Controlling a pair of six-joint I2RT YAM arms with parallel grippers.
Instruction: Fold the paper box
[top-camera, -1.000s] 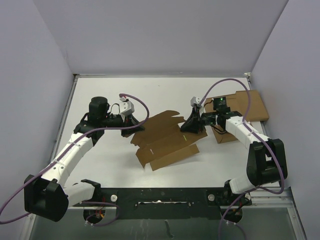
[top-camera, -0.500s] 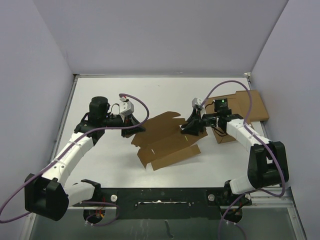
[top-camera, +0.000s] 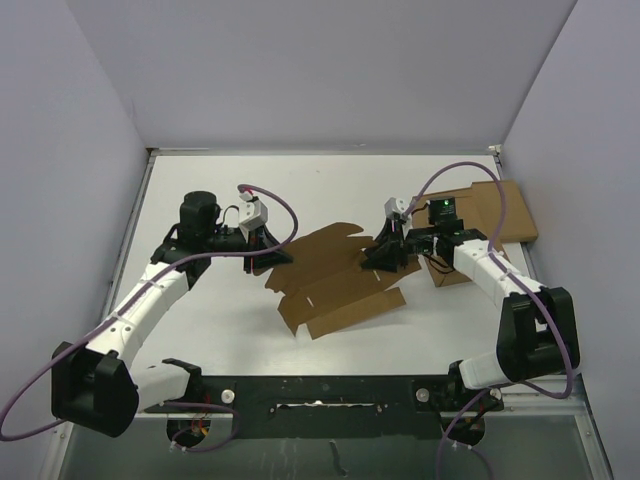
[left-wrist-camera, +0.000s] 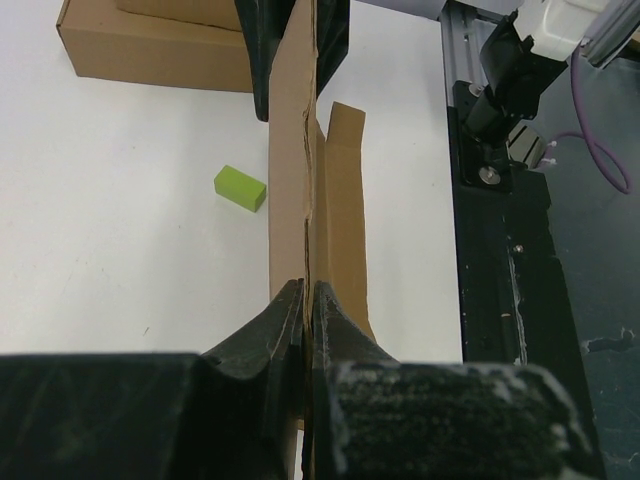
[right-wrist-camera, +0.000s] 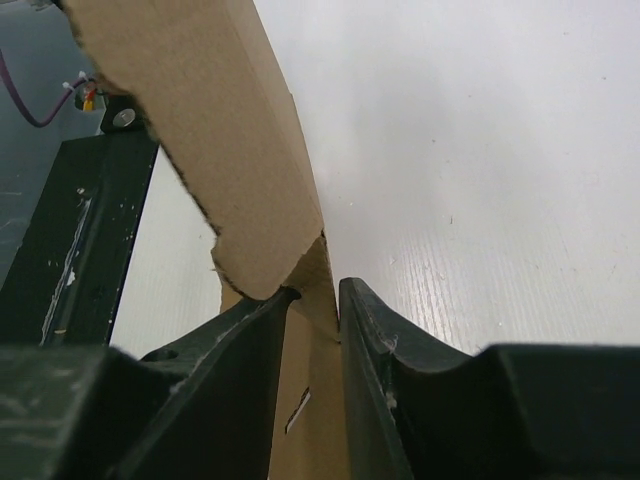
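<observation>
Now slackened from a tighter pinch: right tool (right-wrist-camera: 312, 300) loosely straddling paper box (top-camera: 335, 278) flap, left tool (left-wrist-camera: 307, 300) clamped on opposite edge, fold unfinished.

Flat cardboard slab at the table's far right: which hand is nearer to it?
Right. The right hand sits just left of the cardboard slab; the left hand is across the paper box, far left.

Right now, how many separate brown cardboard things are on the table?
3: the paper box sheet mid-table between both grippers, a flat cardboard slab at the far right, and a squat box at the slab's near edge. More may be hidden.
</observation>
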